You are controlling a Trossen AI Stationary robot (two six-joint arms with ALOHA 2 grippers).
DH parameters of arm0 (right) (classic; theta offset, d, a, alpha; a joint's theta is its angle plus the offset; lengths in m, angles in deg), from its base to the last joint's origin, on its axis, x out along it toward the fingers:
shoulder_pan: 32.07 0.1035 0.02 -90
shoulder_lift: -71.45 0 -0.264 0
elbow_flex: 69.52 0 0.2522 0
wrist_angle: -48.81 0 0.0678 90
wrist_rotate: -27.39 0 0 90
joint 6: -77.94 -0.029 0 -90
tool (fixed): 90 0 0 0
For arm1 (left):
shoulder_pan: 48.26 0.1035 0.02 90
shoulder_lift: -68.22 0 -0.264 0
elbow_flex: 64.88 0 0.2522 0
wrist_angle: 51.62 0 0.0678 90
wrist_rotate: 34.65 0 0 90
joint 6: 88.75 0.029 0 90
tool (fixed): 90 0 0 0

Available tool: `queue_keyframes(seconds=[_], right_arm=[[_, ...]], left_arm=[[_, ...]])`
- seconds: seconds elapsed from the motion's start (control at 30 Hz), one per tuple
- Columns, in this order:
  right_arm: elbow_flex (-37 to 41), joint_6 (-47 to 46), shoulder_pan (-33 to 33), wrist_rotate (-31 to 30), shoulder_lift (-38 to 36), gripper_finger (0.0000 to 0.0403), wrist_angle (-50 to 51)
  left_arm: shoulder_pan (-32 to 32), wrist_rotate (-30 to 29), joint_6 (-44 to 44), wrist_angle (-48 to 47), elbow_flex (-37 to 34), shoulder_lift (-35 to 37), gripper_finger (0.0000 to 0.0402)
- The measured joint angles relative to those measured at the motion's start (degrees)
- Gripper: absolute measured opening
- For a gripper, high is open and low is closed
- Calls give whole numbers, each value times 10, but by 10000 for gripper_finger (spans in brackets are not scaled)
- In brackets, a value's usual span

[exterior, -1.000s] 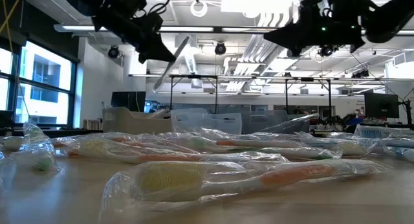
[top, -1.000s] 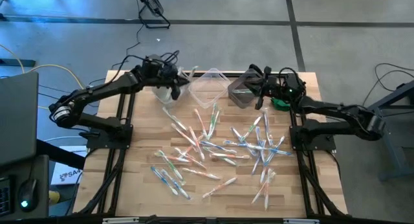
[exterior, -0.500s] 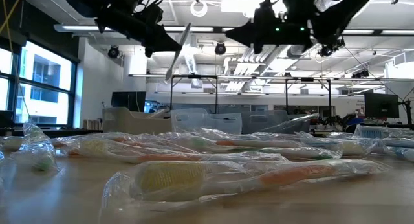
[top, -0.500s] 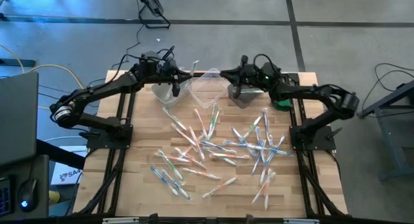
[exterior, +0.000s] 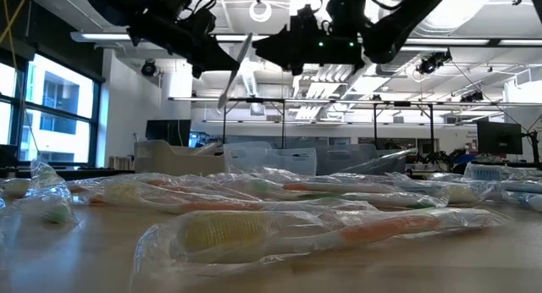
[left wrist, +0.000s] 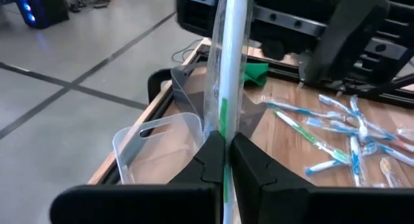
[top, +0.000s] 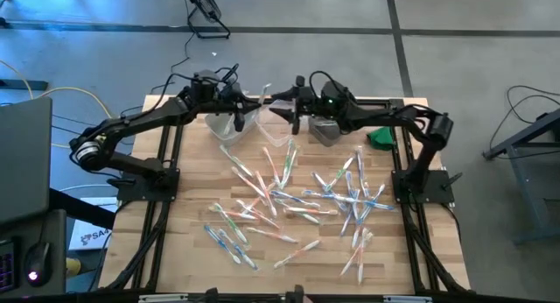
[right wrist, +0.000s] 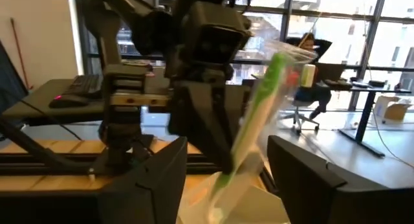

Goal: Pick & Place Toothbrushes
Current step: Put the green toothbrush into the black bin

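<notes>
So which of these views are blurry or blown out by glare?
Low view: the nearest wrapped toothbrush is soft and out of focus, and the ceiling lights glare white. Right wrist view: the green toothbrush is smeared, and the windows behind are overexposed. Left wrist view: the same brush, close up, looks washed out. High view: evenly lit and sharp.

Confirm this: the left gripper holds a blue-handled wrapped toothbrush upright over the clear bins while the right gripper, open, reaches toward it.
One thing is wrong: the wrapped toothbrush clamped in the left gripper is green-handled, not blue, as the left wrist view shows. The rest holds: it stands upright over the clear bins, with the right gripper open, reaching toward it.
</notes>
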Motion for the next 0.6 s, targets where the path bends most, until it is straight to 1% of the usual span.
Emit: queue_keyframes(seconds=[0.23,0.33,0.47,0.6], right_arm=[[-60,-13,-5,7,31,204,64],[-64,-13,-5,35,33,203,65],[-64,-12,-5,25,33,195,59],[-64,-13,-4,15,32,175,56]], left_arm=[[0,-2,13,3,0,-17,4],[0,-1,14,5,0,-18,4],[0,3,13,27,0,-18,4],[0,17,11,50,0,-18,4]])
